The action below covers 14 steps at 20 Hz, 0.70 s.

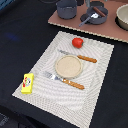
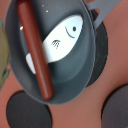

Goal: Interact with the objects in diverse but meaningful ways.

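Risk: the sausage (image 2: 35, 50) is round and lies loose in the pan (image 2: 75, 85); a slanted pinch could roll it further onto the fish (image 2: 60, 37).
Cause: both lie in one pan, the sausage partly on top of the fish.
Position: the wrist view looks straight down into the pan.
Claw: no fingers in view; cannot tell.
Elsewhere: tomato (image 1: 77, 42) just beyond the plate (image 1: 68, 66).

A mock kitchen tabletop: a toy stove (image 1: 87, 22) with black burners, plus a placemat (image 1: 65, 70) set for dining.
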Motion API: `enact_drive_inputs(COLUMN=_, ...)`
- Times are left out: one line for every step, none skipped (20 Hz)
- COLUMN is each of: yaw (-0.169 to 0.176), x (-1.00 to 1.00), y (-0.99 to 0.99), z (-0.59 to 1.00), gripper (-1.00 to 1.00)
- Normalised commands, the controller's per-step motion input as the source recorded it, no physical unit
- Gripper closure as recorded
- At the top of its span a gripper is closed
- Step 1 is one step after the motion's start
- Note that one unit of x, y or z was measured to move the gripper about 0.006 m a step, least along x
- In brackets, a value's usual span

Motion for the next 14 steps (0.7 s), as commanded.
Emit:
enact_drive_inputs(yaw=0.000, x=0.24, y=0.29, z=0.00, gripper=-1.00)
enact_drive_inputs(yaw=0.000, x=0.25, y=0.31, z=0.00, gripper=-1.00)
enact_drive_inputs(yaw=0.000, x=0.24, y=0.32, z=0.00, gripper=-1.00)
enact_drive_inputs(yaw=0.000, x=0.24, y=0.32, z=0.00, gripper=-1.00)
enact_drive_inputs(yaw=0.000, x=0.23, y=0.31, z=0.00, gripper=-1.00)
enact_drive_inputs(yaw=0.000, x=0.24, y=0.31, z=0.00, gripper=-1.00)
enact_drive_inputs(yaw=0.000, x=0.23, y=0.31, z=0.00, gripper=-1.00)
enact_drive_inputs(yaw=0.000, x=0.20, y=0.27, z=0.00, gripper=-1.00)
enact_drive_inputs(yaw=0.000, x=0.20, y=0.26, z=0.00, gripper=-1.00)
enact_drive_inputs(yaw=0.000, x=0.16, y=0.22, z=-0.01, gripper=-1.00)
enact_drive_inputs(yaw=0.002, x=0.14, y=0.23, z=-0.08, gripper=-1.00)
enact_drive_inputs(yaw=0.025, x=0.06, y=0.21, z=-0.19, gripper=-1.00)
enact_drive_inputs(yaw=0.043, x=0.00, y=0.17, z=-0.29, gripper=-1.00)
enact_drive_inputs(yaw=0.063, x=0.00, y=0.13, z=-0.34, gripper=-1.00)
